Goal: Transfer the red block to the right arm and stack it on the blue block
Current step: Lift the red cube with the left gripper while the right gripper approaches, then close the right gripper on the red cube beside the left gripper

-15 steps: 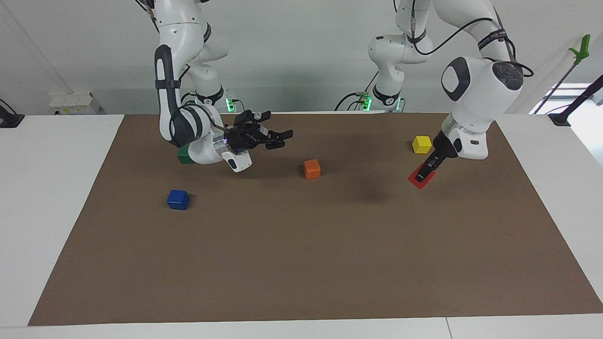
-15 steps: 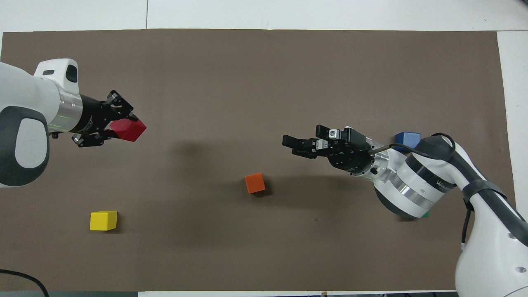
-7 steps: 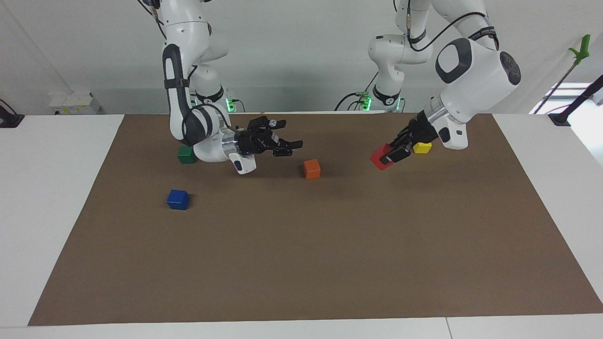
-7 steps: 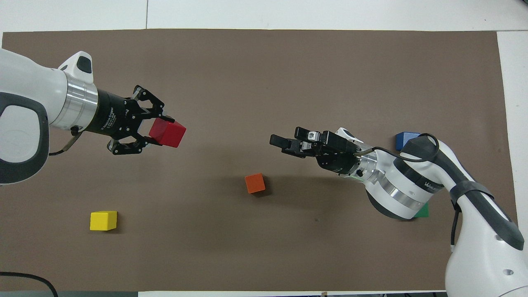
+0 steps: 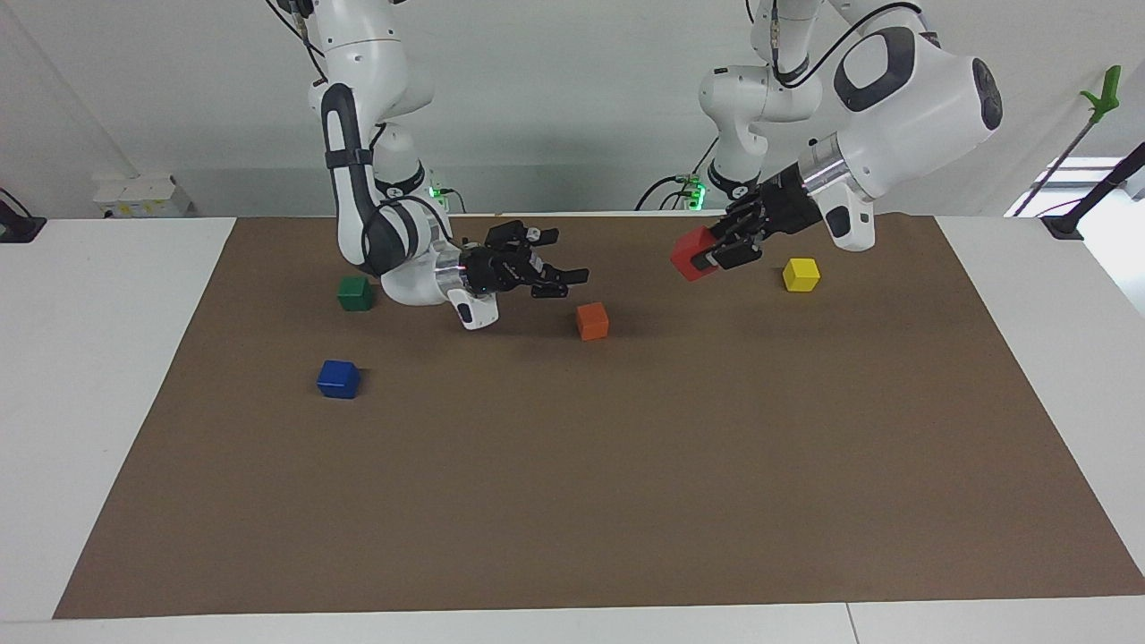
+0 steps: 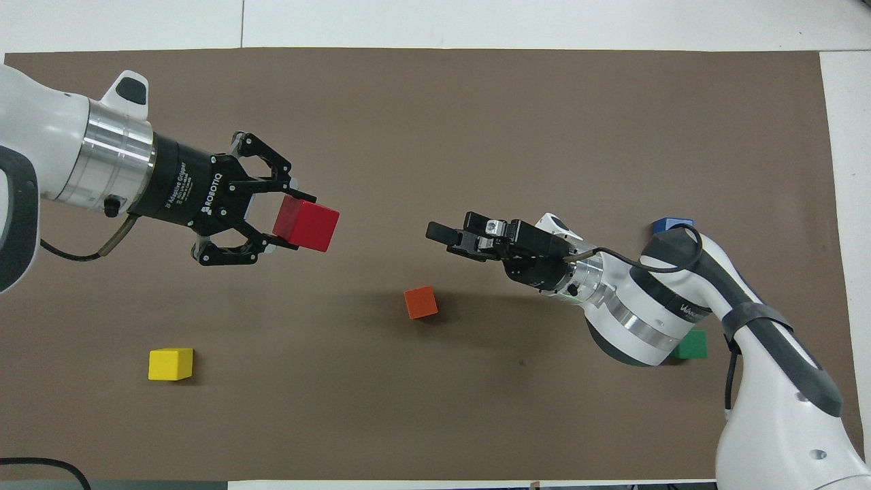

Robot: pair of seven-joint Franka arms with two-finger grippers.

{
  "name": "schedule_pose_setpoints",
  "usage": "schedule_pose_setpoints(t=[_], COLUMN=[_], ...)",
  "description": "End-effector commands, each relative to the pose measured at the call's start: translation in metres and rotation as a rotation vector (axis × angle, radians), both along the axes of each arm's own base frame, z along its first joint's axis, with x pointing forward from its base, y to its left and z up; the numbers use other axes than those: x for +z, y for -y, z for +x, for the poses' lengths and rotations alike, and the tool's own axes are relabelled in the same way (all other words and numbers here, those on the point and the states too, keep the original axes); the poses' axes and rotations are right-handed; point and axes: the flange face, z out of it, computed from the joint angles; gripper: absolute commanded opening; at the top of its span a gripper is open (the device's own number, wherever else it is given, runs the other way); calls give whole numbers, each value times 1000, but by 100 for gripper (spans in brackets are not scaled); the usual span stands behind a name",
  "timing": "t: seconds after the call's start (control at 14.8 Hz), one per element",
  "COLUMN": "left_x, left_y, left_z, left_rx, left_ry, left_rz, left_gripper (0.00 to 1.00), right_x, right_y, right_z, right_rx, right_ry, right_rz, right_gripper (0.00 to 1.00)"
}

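Note:
My left gripper [image 5: 708, 254] is shut on the red block [image 5: 691, 253] and holds it up in the air over the mat, between the yellow and orange cubes. It also shows in the overhead view [image 6: 289, 222] with the red block [image 6: 306, 224]. My right gripper [image 5: 571, 278] is open and empty, turned sideways toward the red block, high over the mat beside the orange cube; it also shows in the overhead view [image 6: 441, 239]. A gap separates the two grippers. The blue block [image 5: 338, 378] sits on the mat toward the right arm's end, partly hidden by the right arm in the overhead view [image 6: 672, 223].
An orange cube [image 5: 592, 320] sits mid-mat under the gap between the grippers. A yellow cube [image 5: 801, 274] lies toward the left arm's end. A dark green cube [image 5: 355, 292] lies nearer to the robots than the blue block. The brown mat [image 5: 572, 501] covers the table.
My left gripper has lifted the red block higher and carried it toward the middle. My right gripper has reached a little toward it.

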Motion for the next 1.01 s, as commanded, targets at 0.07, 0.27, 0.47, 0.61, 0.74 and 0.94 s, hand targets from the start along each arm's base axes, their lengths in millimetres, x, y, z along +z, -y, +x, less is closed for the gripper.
schedule_pose_setpoints(t=[0.07,0.27,0.47,0.61,0.74,0.94], left_x=[28,32,36,44,46,50], left_y=[7,8,13,22,28,45], left_z=[-2,-3,-5,-11,-12,-9], left_rx=[47,50,60,73,77,146], left_ry=[-42,-46,-41,-35,-40,-37], left_rz=[-114,-121,-126,-139,-138,-140], left_gripper=[15,15,15,15,15,15], right_x=[-1,0,12,18,25,31], right_y=[-19,-30,-42,-52,-71,-89], right_z=[3,1,5,6,5,5], right_rx=[-58,-86,-100,-110,-127,-151], right_ry=[47,59,61,56,49,42], right_rz=[-7,-7,23,33,40,53], right_gripper=[100,100,100,100,100,100])
